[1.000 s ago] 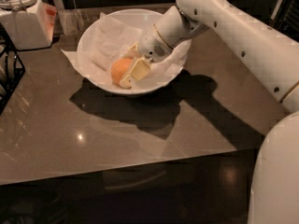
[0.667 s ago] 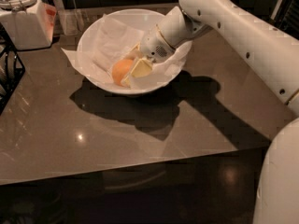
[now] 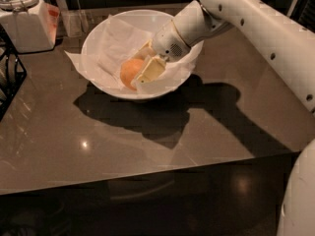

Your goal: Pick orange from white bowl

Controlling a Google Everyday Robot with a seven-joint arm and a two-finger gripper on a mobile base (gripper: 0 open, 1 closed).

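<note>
The orange (image 3: 128,73) lies in the white bowl (image 3: 98,38), on crinkled white paper, slightly left of the bowl's middle. My gripper (image 3: 139,68) reaches down into the bowl from the right. One cream finger (image 3: 151,69) lies against the orange's near right side and the other finger (image 3: 142,50) sits behind it. The fingers look closed on the orange, which still rests on the paper. The orange's right part is hidden by the near finger.
The bowl stands at the back of a brown table (image 3: 147,146). A white lidded jar (image 3: 22,18) and a clear container (image 3: 74,18) stand at the back left. A black wire rack (image 3: 7,77) is at the left edge. My white arm (image 3: 266,38) spans the right side.
The gripper has stayed around the orange in the bowl. The arm has shifted only slightly, and the orange sits at nearly the same place.
</note>
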